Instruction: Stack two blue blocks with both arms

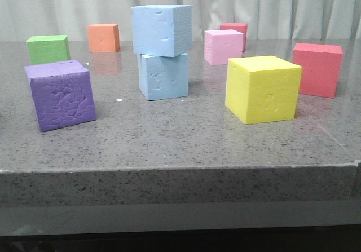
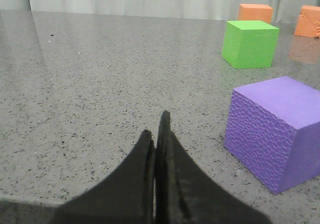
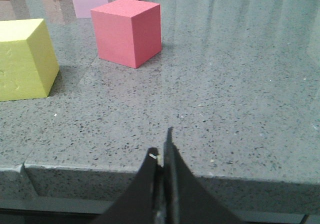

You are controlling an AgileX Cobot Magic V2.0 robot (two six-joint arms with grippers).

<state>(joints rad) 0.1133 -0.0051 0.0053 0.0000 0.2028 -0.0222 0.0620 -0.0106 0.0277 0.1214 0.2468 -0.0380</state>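
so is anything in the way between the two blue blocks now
Nothing visible. The upper blue block sits directly on the lower blue block, twisted slightly. Both grippers, left and right, are shut and back near the table's front edge.

Grey speckled table [image 1: 169, 136] carries scattered foam cubes [image 1: 263, 88], two blue blocks [image 1: 162, 52] stacked.

No legible text or markings.

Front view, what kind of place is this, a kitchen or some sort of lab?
Probably a robot test bench, not a kitchen: a speckled grey table holds only coloured foam cubes, including the two blue blocks stacked, with a plain curtain behind.
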